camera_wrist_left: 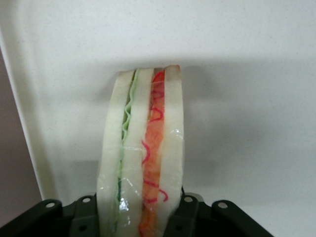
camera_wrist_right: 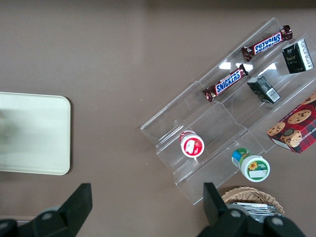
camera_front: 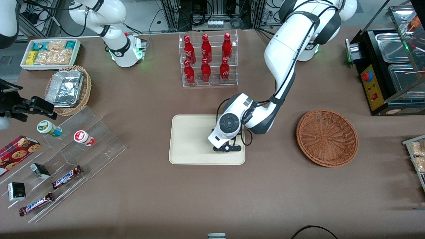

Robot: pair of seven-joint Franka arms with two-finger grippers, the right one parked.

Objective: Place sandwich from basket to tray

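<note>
In the left wrist view my gripper (camera_wrist_left: pixel 140 213) is shut on the sandwich (camera_wrist_left: pixel 143 133), a wedge of pale bread with green and red filling showing along its cut edge. Its black fingers (camera_wrist_left: pixel 190 213) press on both bread faces. The cream tray (camera_wrist_left: pixel 247 98) fills the view just under the sandwich. In the front view the gripper (camera_front: pixel 226 147) hangs low over the tray (camera_front: pixel 189 139), near the tray's edge toward the working arm, and the arm's wrist hides the sandwich. The reddish-brown wicker basket (camera_front: pixel 327 137) stands empty beside the tray, toward the working arm's end.
A clear rack of red bottles (camera_front: pixel 210 59) stands farther from the front camera than the tray. Toward the parked arm's end are an acrylic stepped shelf with snacks (camera_front: pixel 66 149), a tan wicker basket holding a foil container (camera_front: pixel 68 89) and a white snack bin (camera_front: pixel 49 53). A black machine (camera_front: pixel 388 66) sits at the working arm's end.
</note>
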